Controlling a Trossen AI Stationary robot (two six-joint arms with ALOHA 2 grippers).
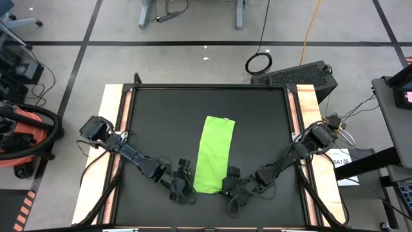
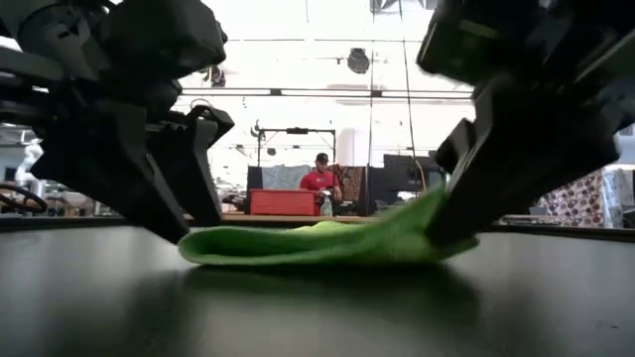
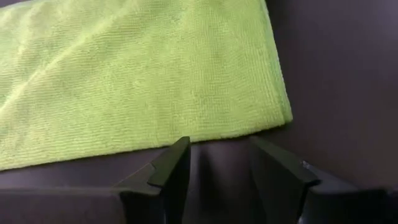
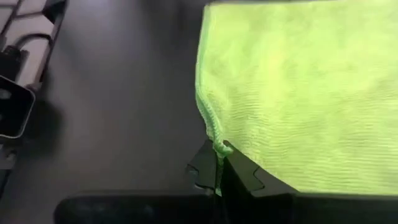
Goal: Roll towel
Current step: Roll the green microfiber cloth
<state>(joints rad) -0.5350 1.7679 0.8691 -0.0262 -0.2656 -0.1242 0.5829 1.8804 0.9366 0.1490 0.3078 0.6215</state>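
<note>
At the near edge of the black tabletop [image 1: 148, 122], the right gripper [image 4: 219, 167] has its fingers pinched on the near right corner of the small lime-green soft cloth towel [image 1: 214, 154], lifting that corner slightly, while the left gripper [image 3: 214, 163] hangs just short of the near left corner with fingers spread and empty. The towel lies flat, stretching lengthwise from the grippers toward the table's far side. Judging by this, the grasping step is half done: the left gripper must next close on its corner so both can turn the near edge over and roll it away.
</note>
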